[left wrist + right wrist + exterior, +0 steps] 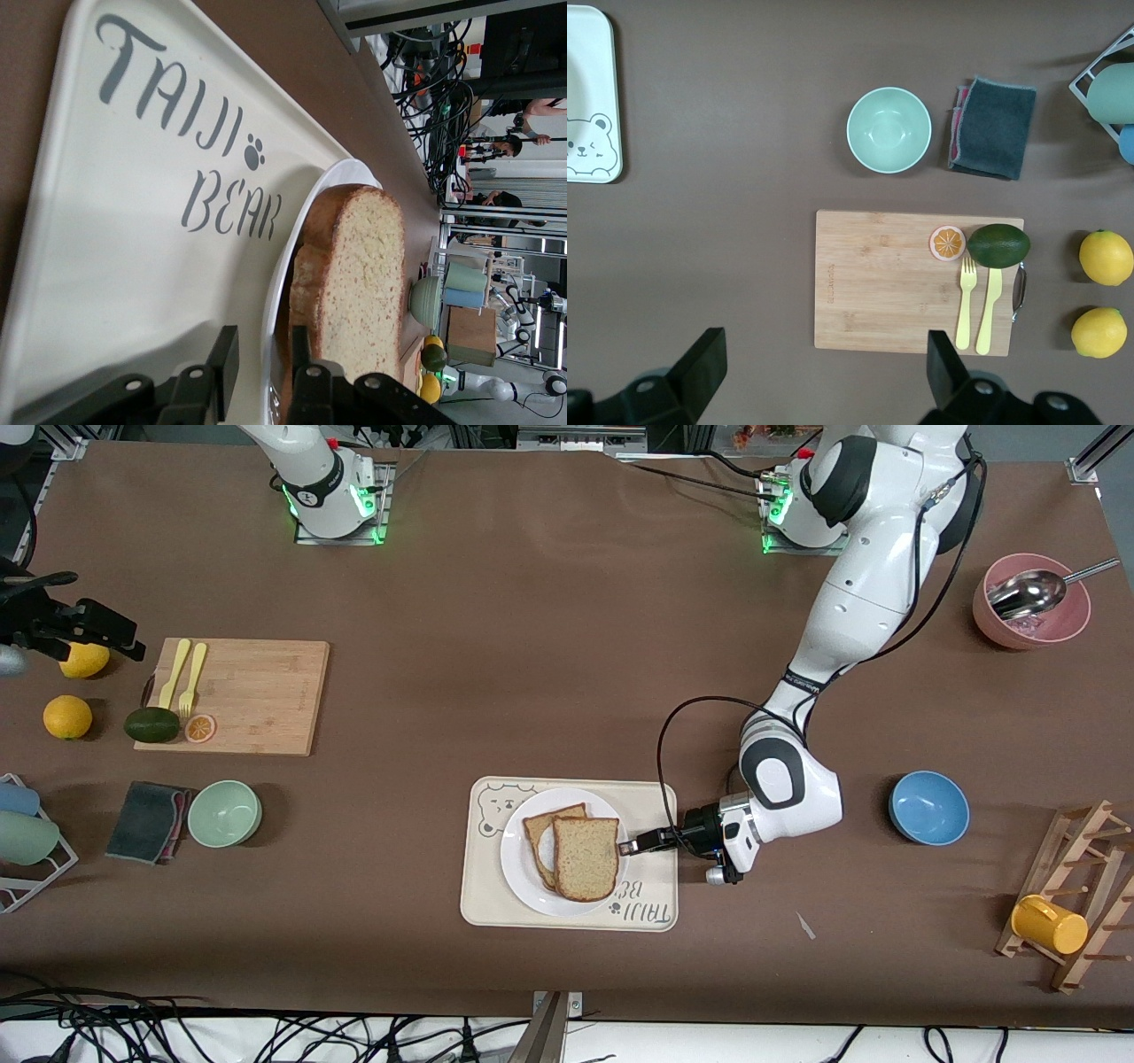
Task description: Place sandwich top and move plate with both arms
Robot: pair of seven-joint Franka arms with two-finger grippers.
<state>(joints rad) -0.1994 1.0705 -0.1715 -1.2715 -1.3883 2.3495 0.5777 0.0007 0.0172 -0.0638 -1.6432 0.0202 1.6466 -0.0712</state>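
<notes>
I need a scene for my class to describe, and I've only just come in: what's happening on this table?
The light-brown speckled bread slice lies on another slice on the round white plate, which sits on the cream bear-printed tray. The left gripper is low at the plate's edge, fingers parted around the rim and gripping nothing. The right gripper waits, open, over the wooden cutting board. The plate hasn't been moved off the tray yet.

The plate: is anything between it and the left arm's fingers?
Nothing visible. The left gripper is low over the bear-printed tray, right at the edge of the white plate, fingers parted on either side of its rim. The sandwich top already lies on the stack.
</notes>
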